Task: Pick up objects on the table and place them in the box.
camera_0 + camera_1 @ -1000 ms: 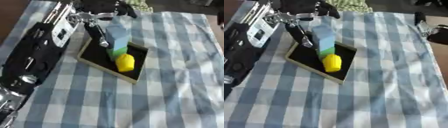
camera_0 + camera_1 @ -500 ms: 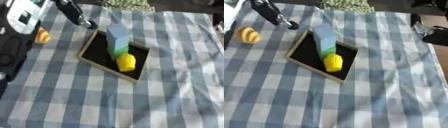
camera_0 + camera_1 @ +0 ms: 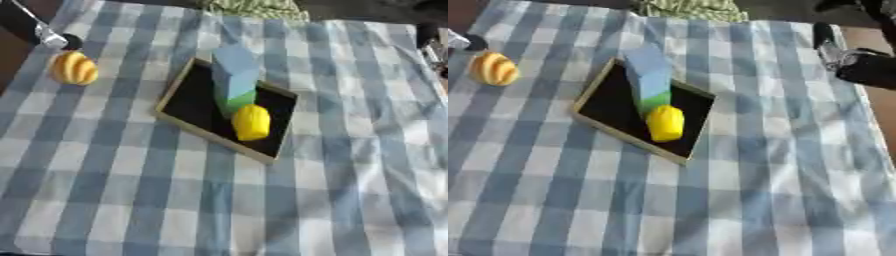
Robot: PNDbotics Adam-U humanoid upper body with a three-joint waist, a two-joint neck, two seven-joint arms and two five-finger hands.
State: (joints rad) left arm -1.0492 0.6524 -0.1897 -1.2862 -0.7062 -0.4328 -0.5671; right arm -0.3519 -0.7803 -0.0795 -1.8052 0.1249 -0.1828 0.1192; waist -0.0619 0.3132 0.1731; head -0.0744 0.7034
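Shallow black tray-like box (image 3: 188, 107) with a pale wooden rim on a counter under blue-and-white checked cloth (image 3: 350, 165).
Inside stand a tall light-blue carton with a green base (image 3: 234, 77) and a smooth yellow lemon-shaped thing (image 3: 251, 122), touching. A ribbed orange, pumpkin-like thing (image 3: 73, 68) lies left of the box, near the left hand (image 3: 51, 37); only its tip shows, fingers unreadable. The right hand (image 3: 859, 62), perhaps curled, sits well apart at the far right.

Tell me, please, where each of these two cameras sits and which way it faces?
Left eye view: in the head, looking down at the box; left hand at the top left corner.
Right eye view: beside it, same downward look; right hand at the right edge.
Both share the box, carton, lemon and the orange thing.
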